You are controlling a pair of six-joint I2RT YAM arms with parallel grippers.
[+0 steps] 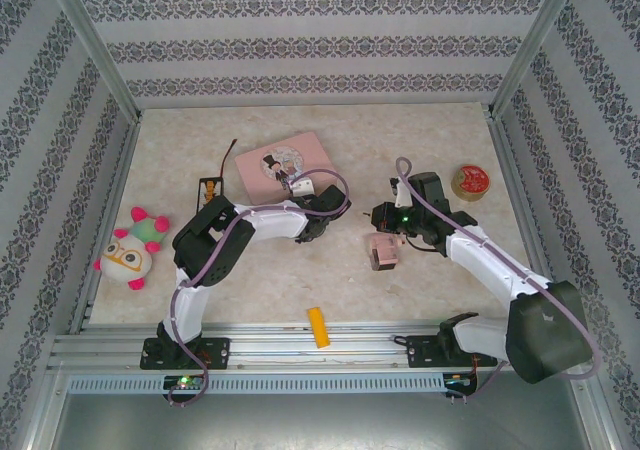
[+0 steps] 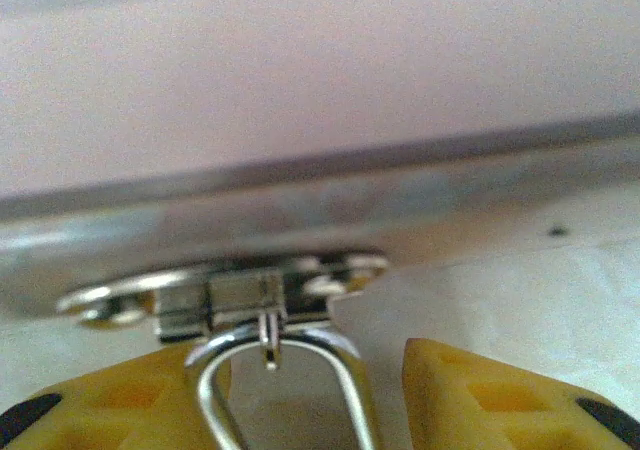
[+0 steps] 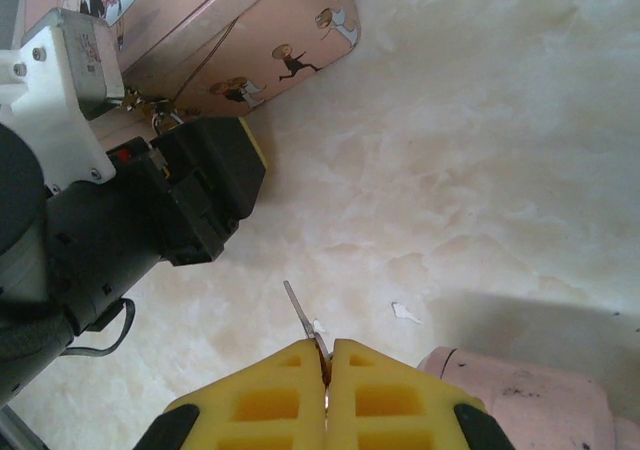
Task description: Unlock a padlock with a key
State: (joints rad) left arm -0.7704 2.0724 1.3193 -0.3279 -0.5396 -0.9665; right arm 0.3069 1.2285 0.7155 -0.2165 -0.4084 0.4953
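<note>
Left claw [image 2: 308, 370] part open, straddling padlock [image 2: 345, 370] shackle at pink tin [image 3: 250, 30] hasp. Right claw [image 3: 327, 355] pinched tight on key [image 3: 298, 310], near tin.

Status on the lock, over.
Left gripper open, straddling padlock shackle at pink tin's hasp. Right gripper shut on key. Pink block beside right gripper.

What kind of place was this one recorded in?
Probably a staged robot test booth, not a lived-in room: patterned wallpaper panels enclose a marble-look tabletop, aluminium frame rails run along its near edge, and props like a plush toy and a pink tin lie on it.
</note>
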